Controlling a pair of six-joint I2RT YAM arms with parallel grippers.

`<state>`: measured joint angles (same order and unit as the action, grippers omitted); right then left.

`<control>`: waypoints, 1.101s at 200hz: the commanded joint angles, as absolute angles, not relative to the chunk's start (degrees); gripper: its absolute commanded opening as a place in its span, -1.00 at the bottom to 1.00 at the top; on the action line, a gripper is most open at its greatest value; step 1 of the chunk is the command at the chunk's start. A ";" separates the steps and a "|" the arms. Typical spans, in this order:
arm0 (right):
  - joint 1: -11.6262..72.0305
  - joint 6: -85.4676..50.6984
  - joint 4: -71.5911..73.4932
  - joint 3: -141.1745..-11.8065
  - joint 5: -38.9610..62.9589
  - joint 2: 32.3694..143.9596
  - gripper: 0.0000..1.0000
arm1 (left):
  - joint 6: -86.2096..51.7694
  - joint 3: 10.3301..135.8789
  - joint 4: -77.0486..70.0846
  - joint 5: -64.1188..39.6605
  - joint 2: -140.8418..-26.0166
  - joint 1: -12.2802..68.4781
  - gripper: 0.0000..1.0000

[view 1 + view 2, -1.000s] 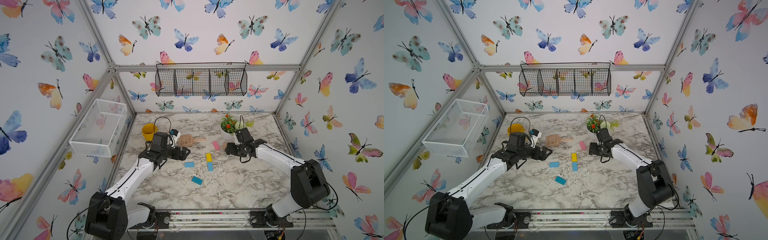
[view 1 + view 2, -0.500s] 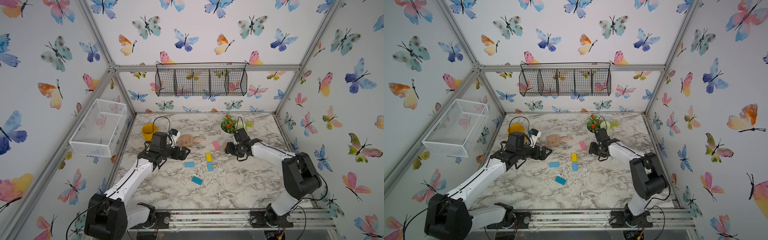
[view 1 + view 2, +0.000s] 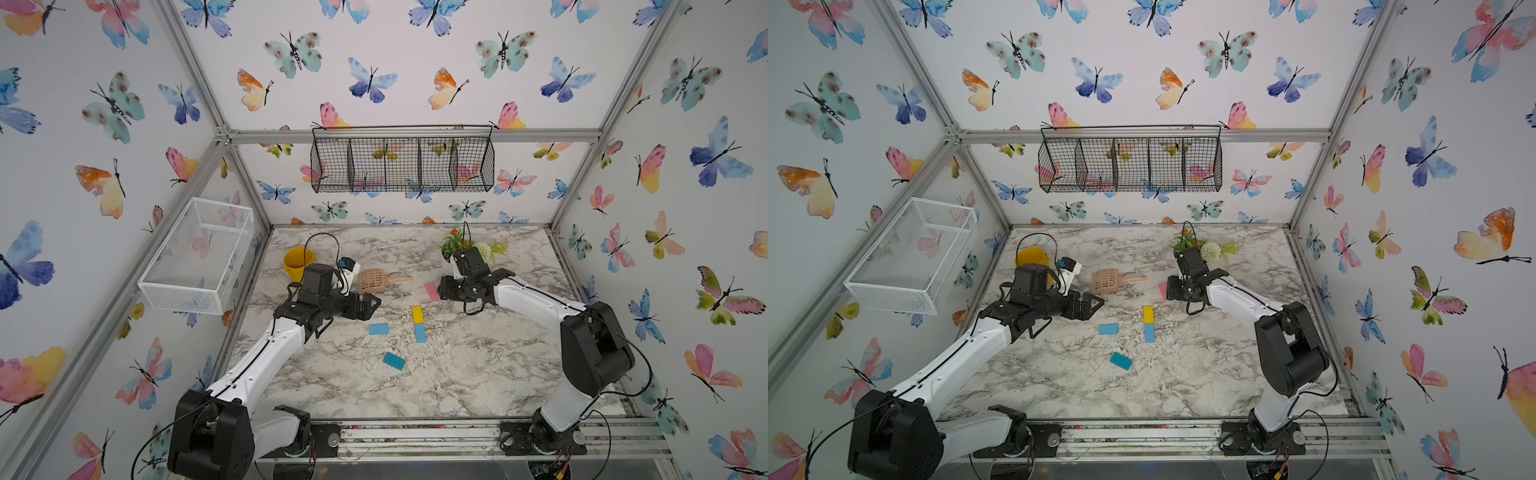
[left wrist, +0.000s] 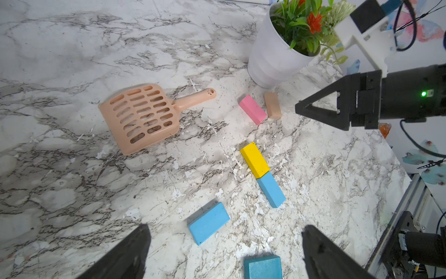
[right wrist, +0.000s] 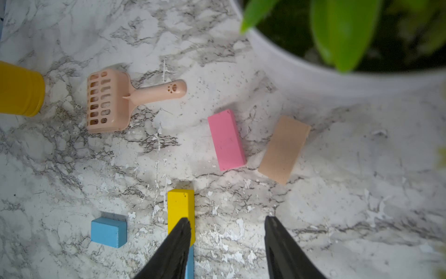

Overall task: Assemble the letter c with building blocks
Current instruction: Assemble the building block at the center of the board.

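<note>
Both top views: yellow block [image 3: 417,314] and light blue block [image 3: 420,333] are set end to end mid-table, long axes running toward the back wall. The pink block [image 3: 432,291] is seen just beside the right gripper [image 3: 442,289].

Left wrist: left gripper [image 4: 224,253] is spread wide and nothing is held.

Right wrist: jaws are held about half parted, empty. Pink block and tan block [image 5: 284,149] are laid flat ahead, close but apart, long axes splayed.
</note>
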<state>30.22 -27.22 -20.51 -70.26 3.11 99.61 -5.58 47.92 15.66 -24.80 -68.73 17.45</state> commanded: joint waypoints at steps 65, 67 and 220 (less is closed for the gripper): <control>30.18 -6.18 -30.81 -81.63 1.05 109.42 0.11 | -6.17 47.20 14.90 -26.79 -67.48 15.56 0.97; 30.20 -6.00 -30.71 -81.64 1.05 109.47 0.12 | -6.20 47.20 14.93 -26.80 -67.54 15.64 0.97; 33.11 -3.43 -32.56 -86.72 0.00 115.28 0.33 | -6.66 46.76 14.28 -29.24 -66.71 14.68 0.97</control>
<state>32.40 -4.27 -30.37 -85.23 1.19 113.14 -6.50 47.55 15.18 -28.23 -68.38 15.07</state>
